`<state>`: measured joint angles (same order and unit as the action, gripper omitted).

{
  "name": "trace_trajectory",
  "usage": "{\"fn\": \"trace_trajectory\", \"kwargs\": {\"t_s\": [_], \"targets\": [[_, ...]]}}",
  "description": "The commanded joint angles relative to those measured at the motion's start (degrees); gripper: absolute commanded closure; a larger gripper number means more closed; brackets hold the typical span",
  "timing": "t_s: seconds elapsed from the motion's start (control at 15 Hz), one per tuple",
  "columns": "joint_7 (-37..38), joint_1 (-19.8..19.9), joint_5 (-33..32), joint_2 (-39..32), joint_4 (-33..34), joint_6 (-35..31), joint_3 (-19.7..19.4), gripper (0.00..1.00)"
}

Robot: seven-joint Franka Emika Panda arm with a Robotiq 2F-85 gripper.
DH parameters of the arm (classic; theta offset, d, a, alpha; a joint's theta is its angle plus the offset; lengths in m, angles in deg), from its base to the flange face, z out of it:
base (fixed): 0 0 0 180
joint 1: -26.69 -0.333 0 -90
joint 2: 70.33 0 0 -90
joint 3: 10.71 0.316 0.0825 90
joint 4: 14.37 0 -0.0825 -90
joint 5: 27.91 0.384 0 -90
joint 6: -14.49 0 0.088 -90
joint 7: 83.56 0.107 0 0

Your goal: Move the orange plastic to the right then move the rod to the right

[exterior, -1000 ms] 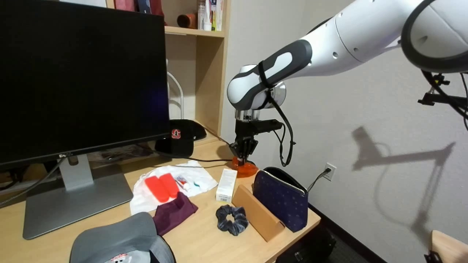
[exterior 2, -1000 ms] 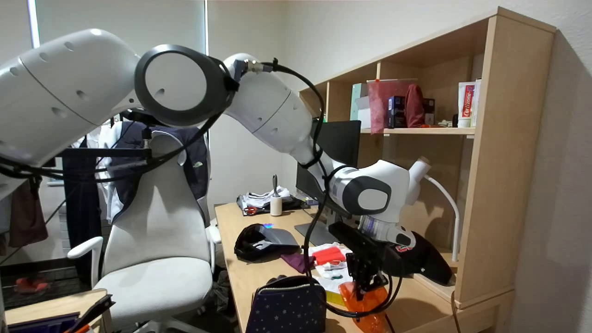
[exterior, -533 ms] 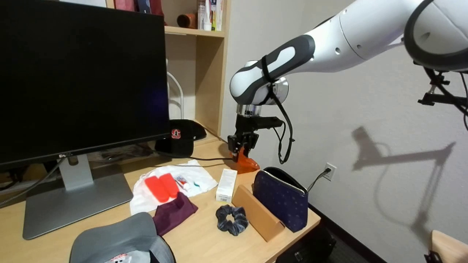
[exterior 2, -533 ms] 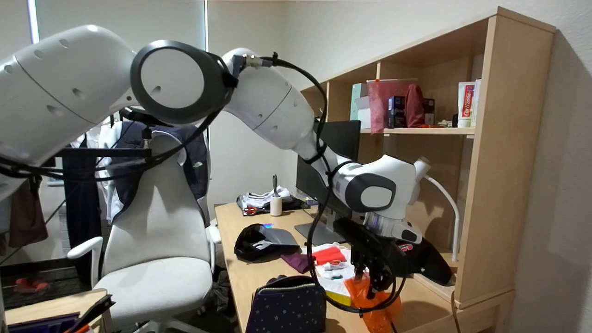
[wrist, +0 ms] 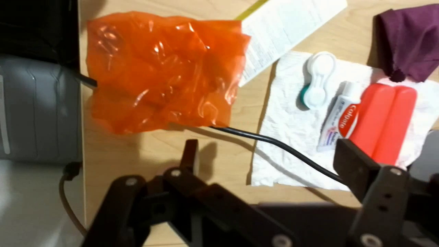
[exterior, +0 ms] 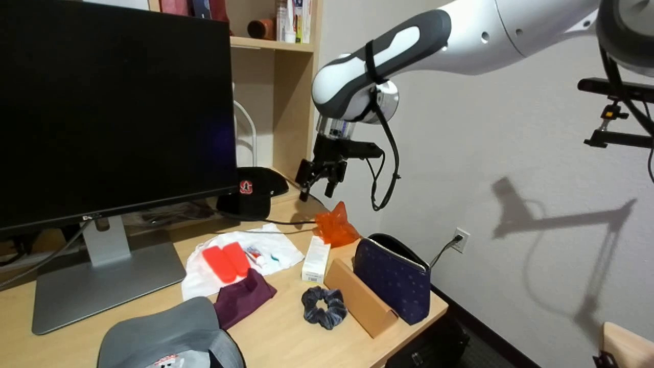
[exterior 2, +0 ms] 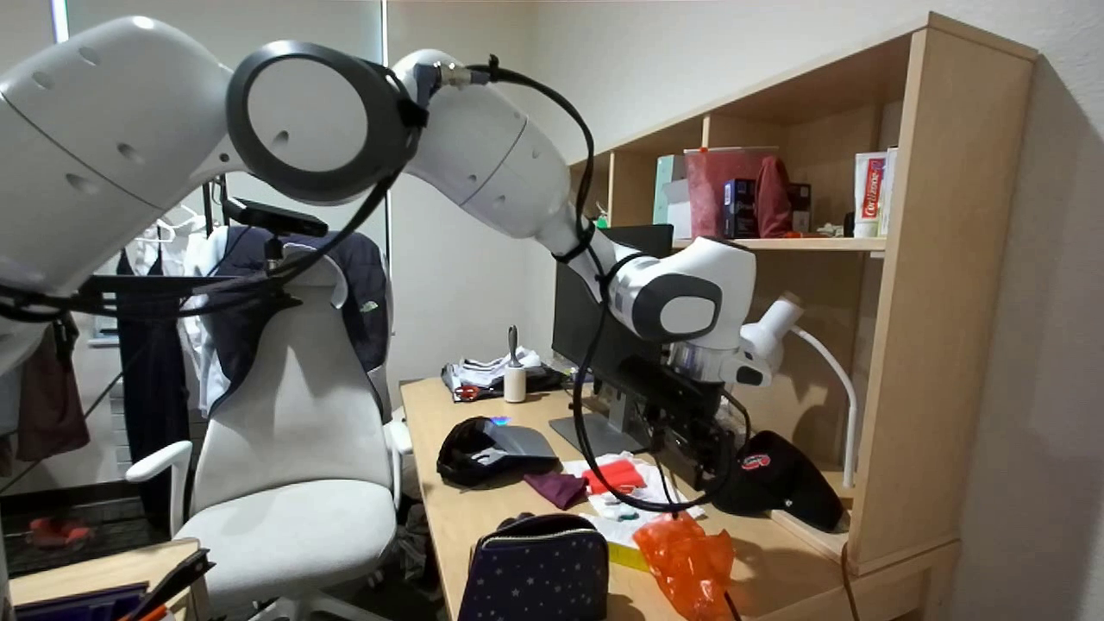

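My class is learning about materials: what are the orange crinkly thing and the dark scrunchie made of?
The orange crinkly thing looks like thin, glossy plastic film: bright glints run along its wrinkles. The dark scrunchie looks like soft cloth, maybe velvet: gathered folds with a slight sheen.

Wrist view: close, straight down on the desk [wrist: 233, 171]; an exterior view angles down past the monitor [exterior: 117, 112], an exterior view looks over the pouch [exterior 2: 543, 569] toward the chair [exterior 2: 293, 414], both sharing the arm [exterior 2: 492, 172].

Glossy crinkled orange plastic [wrist: 164, 72], smooth wood-grained desk [exterior: 286, 337], matt purple cloth [wrist: 413, 41], velvety grey scrunchie [exterior: 335, 308]
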<state>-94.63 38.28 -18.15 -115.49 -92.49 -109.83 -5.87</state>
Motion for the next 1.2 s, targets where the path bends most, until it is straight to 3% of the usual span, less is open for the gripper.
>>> {"fn": "trace_trajectory", "kwargs": {"t_s": [0.0,0.4,0.67,0.73,1.13], "targets": [[-4.1,0.6,3.2,5.5,-4.7,-2.1,2.0,0.0],[-3.6,0.0,6.7,16.9,-10.7,2.0,2.5,0.0],[-2.9,-2.6,5.3,22.9,-13.1,11.8,1.6,0.0],[-2.3,-2.8,5.6,19.1,-9.4,9.8,0.6,0.0],[-2.3,-3.9,5.5,21.8,-11.7,11.7,0.3,0.0]]}}
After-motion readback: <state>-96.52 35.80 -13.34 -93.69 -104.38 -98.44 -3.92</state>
